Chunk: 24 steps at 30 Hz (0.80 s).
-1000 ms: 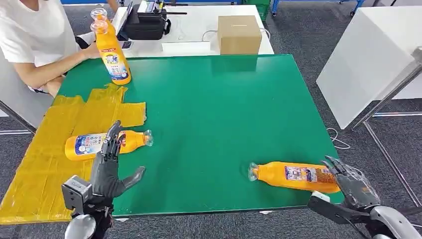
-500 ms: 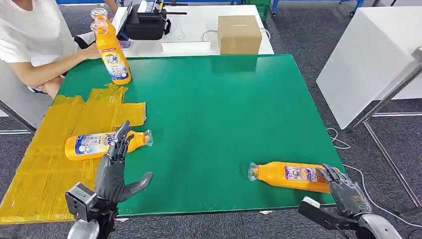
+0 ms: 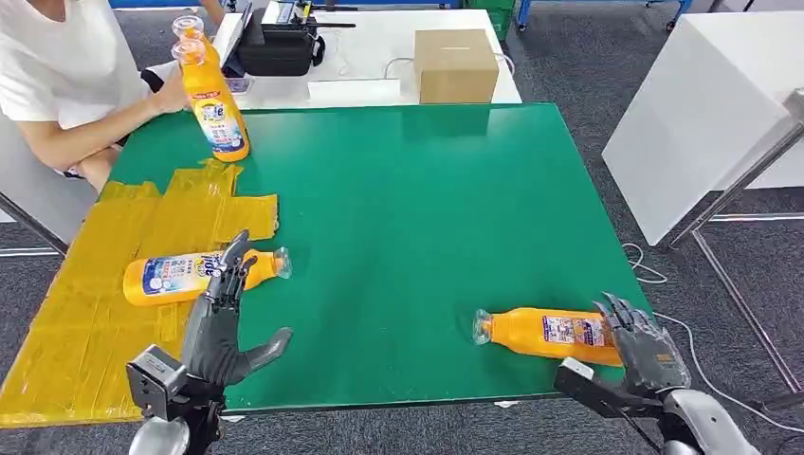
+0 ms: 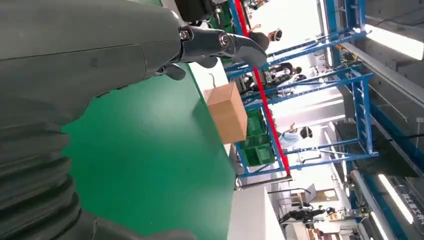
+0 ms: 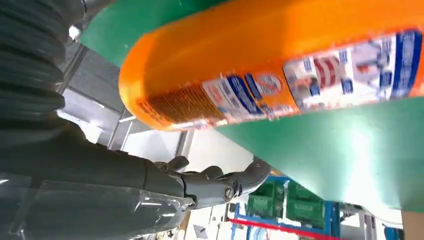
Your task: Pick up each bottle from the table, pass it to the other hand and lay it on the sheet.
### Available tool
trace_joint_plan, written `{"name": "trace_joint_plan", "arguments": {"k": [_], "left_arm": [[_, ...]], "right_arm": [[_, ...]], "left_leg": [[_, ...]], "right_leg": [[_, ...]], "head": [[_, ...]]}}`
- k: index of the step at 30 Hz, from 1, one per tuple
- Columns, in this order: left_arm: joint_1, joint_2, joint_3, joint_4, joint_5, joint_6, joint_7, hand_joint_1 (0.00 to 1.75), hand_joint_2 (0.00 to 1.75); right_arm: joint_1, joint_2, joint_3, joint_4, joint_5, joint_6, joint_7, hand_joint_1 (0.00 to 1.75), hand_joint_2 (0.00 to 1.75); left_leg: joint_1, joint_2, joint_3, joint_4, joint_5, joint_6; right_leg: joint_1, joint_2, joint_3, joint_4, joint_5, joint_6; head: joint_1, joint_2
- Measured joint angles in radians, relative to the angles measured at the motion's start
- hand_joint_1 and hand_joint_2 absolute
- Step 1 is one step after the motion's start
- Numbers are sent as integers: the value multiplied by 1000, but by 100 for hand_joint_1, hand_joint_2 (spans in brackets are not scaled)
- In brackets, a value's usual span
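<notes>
A big green table [image 3: 408, 209] fills most of the head view. A yellow sheet [image 3: 85, 284] covers its left side. Behind the green table is a white table [image 3: 379, 47] with a brown cardboard box [image 3: 456, 64] and a black case [image 3: 277, 43] on it. A person in a white shirt [image 3: 57, 66] sits at the far left corner, with one hand near two bottles.

There are four orange bottles. Two standing bottles [image 3: 213, 95] are at the far left corner of the green table, one behind the other. The front one has a white and blue label, but the words are too small to read. One lying bottle [image 3: 194, 273] is on the yellow sheet, with its clear cap poking past the sheet edge onto the green. The last bottle [image 3: 555, 334] lies near the front right edge of the table, cap pointing left. In the right wrist view its label [image 5: 310, 82] shows blue and red marks on white, too blurry to read.

The left hand [image 3: 220, 318] is above the table near the lying bottle on the sheet. Its fingers are spread apart and hold nothing. The right hand [image 3: 637, 349] is at the flat end of the front bottle. Its fingers are spread and not wrapped around it. I cannot tell if they touch it.
</notes>
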State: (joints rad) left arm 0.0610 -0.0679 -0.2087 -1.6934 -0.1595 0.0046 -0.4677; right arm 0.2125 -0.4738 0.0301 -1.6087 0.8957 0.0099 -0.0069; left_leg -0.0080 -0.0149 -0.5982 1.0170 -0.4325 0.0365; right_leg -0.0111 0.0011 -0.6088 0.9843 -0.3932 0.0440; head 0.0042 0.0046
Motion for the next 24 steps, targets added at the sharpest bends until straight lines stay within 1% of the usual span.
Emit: {"name": "trace_joint_plan", "arguments": {"k": [5, 10, 14, 16, 24], "left_arm": [[-2, 0, -1, 0, 6, -7, 6, 0, 175], [-14, 0, -2, 8, 23, -18, 9, 0, 175], [-15, 0, -2, 9, 23, -18, 9, 0, 175], [-23, 0, -3, 17, 25, -20, 10, 0, 175], [-33, 0, -12, 31, 31, -24, 10, 0, 175]], "right_arm": [[-56, 0, 15, 25, 35, 6, 7, 0, 175], [-102, -7, 30, 80, 22, 55, 14, 0, 175], [-105, -8, 31, 84, 21, 57, 14, 0, 175], [-124, -16, 36, 122, 15, 61, 14, 0, 175], [-154, -22, 48, 179, 15, 76, 18, 0, 175]], "left_leg": [[0, 0, 0, 0, 0, 0], [0, -1, 0, 0, 0, 0], [0, -1, 0, 0, 0, 0], [0, 0, 0, 0, 0, 0], [0, 0, 0, 0, 0, 0]], "right_leg": [[0, 0, 0, 0, 0, 0], [0, 0, 0, 0, 0, 0], [0, 0, 0, 0, 0, 0], [0, 0, 0, 0, 0, 0], [0, 0, 0, 0, 0, 0]], "head": [[0, 0], [0, 0], [0, 0], [0, 0], [0, 0]]}}
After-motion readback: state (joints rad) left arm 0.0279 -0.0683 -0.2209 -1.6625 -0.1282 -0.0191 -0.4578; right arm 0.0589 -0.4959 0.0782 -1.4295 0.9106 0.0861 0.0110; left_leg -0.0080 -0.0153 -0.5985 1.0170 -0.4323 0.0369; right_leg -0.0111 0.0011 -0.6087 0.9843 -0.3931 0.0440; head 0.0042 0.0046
